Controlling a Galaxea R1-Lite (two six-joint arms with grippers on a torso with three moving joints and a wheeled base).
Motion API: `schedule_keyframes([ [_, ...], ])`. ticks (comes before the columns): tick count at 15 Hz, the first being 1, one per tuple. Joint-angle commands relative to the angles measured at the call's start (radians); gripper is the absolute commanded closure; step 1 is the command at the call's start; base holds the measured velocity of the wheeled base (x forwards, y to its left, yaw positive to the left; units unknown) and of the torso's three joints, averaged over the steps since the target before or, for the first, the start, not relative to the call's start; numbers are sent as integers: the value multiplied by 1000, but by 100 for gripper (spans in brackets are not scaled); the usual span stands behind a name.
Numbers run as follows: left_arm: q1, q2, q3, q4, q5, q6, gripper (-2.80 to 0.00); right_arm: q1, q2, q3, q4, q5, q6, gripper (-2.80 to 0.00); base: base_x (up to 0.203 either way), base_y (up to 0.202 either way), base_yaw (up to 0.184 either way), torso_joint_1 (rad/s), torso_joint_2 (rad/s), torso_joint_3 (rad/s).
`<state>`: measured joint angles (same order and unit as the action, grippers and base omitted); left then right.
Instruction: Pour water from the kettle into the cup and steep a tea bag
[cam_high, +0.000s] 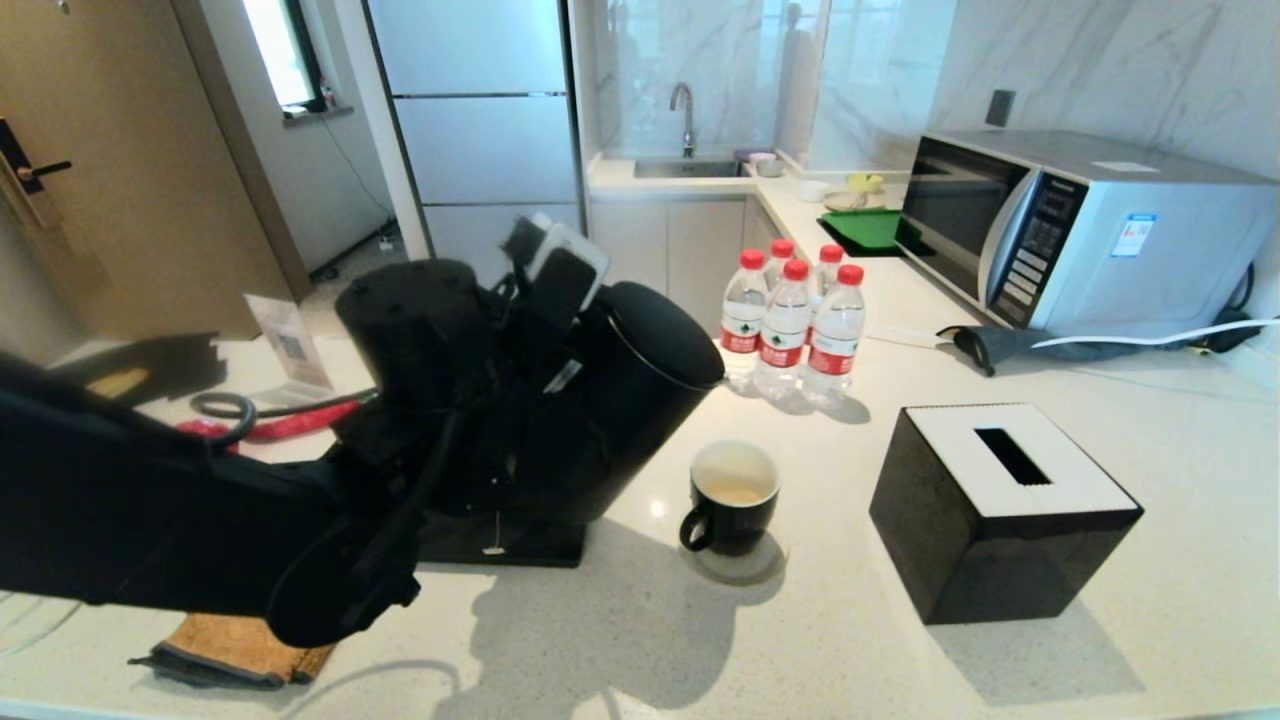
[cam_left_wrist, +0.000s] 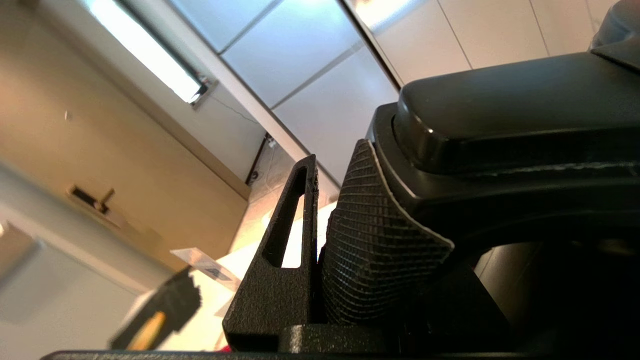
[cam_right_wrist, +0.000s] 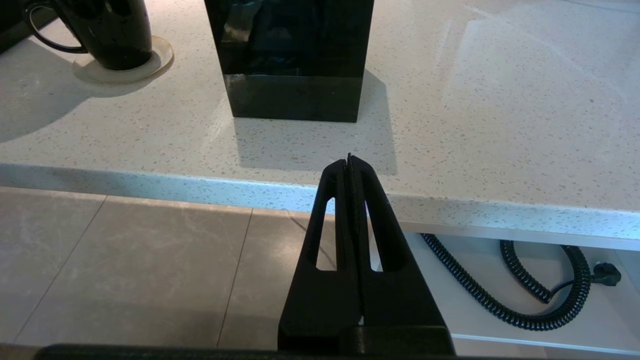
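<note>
- Black kettle (cam_high: 640, 400): tilted toward the cup, lifted over its base, held by its handle (cam_left_wrist: 500, 120) in the left pincer (cam_left_wrist: 320, 210), jaws narrowed around it.
- Cup (cam_high: 733, 497): upright on a coaster on the pale table (cam_high: 1150, 640), just beside the kettle; pale water (cam_high: 737, 492) inside.
- Tissue box (cam_high: 1003, 507): near the cup.
- Right pincer (cam_right_wrist: 348, 162): closed on nothing, hanging off the table's edge.

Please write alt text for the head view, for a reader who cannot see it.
The left tool holds the black kettle tilted toward the cup, which stands on a coaster and holds a little pale liquid. Behind it stand five red-capped bottles, to its right a black tissue box, and a microwave at the back right.
</note>
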<state>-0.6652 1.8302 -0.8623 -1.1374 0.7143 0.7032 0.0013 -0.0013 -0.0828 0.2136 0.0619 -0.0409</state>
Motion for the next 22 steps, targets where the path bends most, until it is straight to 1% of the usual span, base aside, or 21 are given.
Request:
schedule_keyframes([
  [1, 26, -23, 9, -24, 4, -21, 0, 0, 1, 0, 1, 1, -1, 0, 0, 0, 0, 0, 0, 0],
  [4, 96, -94, 41, -25, 4, -92, 0, 0, 1, 0, 1, 1, -1, 0, 0, 0, 0, 0, 0, 0],
  [7, 210, -187, 95, -25, 1, -154, 0, 0, 1, 0, 1, 1, -1, 0, 0, 0, 0, 0, 0, 0],
  [9, 299, -248, 150, -25, -1, -214, 0, 0, 1, 0, 1, 1, -1, 0, 0, 0, 0, 0, 0, 0],
  [10, 348, -274, 176, -25, -4, -259, 0, 0, 1, 0, 1, 1, -1, 0, 0, 0, 0, 0, 0, 0],
  [13, 505, -319, 237, -24, -14, -369, 0, 0, 1, 0, 1, 1, -1, 0, 0, 0, 0, 0, 0, 0],
  [15, 601, -330, 282, -24, -41, -453, 0, 0, 1, 0, 1, 1, -1, 0, 0, 0, 0, 0, 0, 0],
  [17, 678, -326, 313, -24, -70, -537, 0, 0, 1, 0, 1, 1, -1, 0, 0, 0, 0, 0, 0, 0],
  [19, 750, -307, 333, -25, -116, -588, 0, 0, 1, 0, 1, 1, -1, 0, 0, 0, 0, 0, 0, 0],
  [21, 799, -276, 364, -25, -179, -652, 0, 0, 1, 0, 1, 1, -1, 0, 0, 0, 0, 0, 0, 0],
  [22, 807, -262, 383, -26, -192, -676, 0, 0, 1, 0, 1, 1, -1, 0, 0, 0, 0, 0, 0, 0],
])
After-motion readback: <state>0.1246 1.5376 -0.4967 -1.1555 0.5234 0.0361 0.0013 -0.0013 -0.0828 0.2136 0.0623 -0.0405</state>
